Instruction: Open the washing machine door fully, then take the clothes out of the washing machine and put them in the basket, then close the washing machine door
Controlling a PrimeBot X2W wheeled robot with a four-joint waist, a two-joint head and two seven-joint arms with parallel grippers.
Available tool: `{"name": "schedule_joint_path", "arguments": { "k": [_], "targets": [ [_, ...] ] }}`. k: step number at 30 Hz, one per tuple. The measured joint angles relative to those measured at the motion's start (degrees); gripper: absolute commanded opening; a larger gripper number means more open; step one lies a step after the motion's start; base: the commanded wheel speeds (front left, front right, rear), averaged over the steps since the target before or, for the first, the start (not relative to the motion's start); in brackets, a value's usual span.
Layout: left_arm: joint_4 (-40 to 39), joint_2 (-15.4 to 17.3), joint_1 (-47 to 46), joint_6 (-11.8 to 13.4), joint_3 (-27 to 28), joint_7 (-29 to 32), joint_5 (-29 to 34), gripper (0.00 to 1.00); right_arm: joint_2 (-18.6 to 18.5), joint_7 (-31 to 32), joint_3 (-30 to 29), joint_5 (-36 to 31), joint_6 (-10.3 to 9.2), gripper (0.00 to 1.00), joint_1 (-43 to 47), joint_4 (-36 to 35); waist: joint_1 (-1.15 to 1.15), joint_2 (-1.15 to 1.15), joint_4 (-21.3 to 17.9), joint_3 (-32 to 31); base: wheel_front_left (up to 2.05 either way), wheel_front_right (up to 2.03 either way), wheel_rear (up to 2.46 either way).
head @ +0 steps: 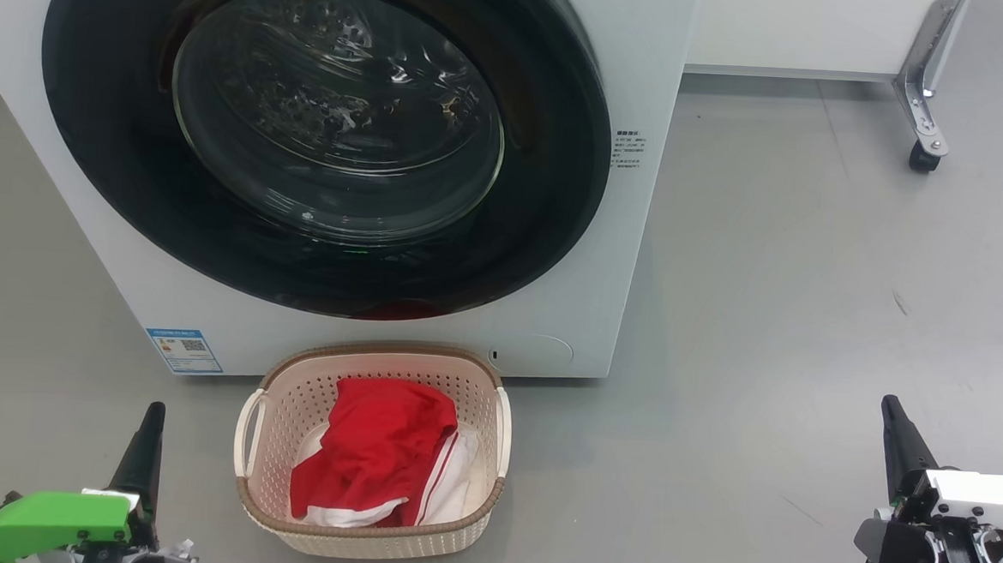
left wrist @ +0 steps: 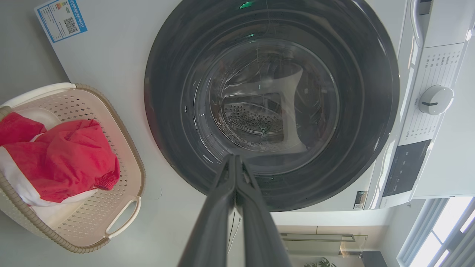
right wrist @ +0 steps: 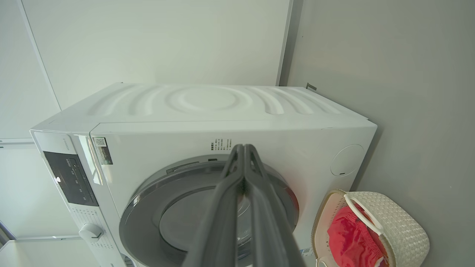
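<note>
So, nearest us: left end effector [head: 154,411] and right end effector [head: 891,407], both with fingers pressed together and holding nothing, well above the floor [head: 765,330] on either side, pointing at the machine. Between them the basket [head: 289,408] sits on the floor right against the washing machine [head: 649,83], under the door for a short drop. The clothes [head: 376,455] lie inside it. Beyond, the washing machine door [head: 558,190] looks shut flush. We judge the task about finished.

Head camera looks down, near the washing machine door [head: 338,127]; wrist cameras, perhaps farther back, also show the basket [head: 378,348].
</note>
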Motion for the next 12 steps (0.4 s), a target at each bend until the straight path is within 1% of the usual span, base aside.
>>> {"name": "schedule_joint_path", "arguments": {
  "k": [12],
  "targets": [
    [0.0,-0.1,0.0,0.0,0.1,0.0,0.0,0.0,0.0,0.0,0.0,0.0,0.0,0.0,0.0,0.0,0.0,0.0,0.0,0.0,0.0,0.0,0.0]
  ]
}}
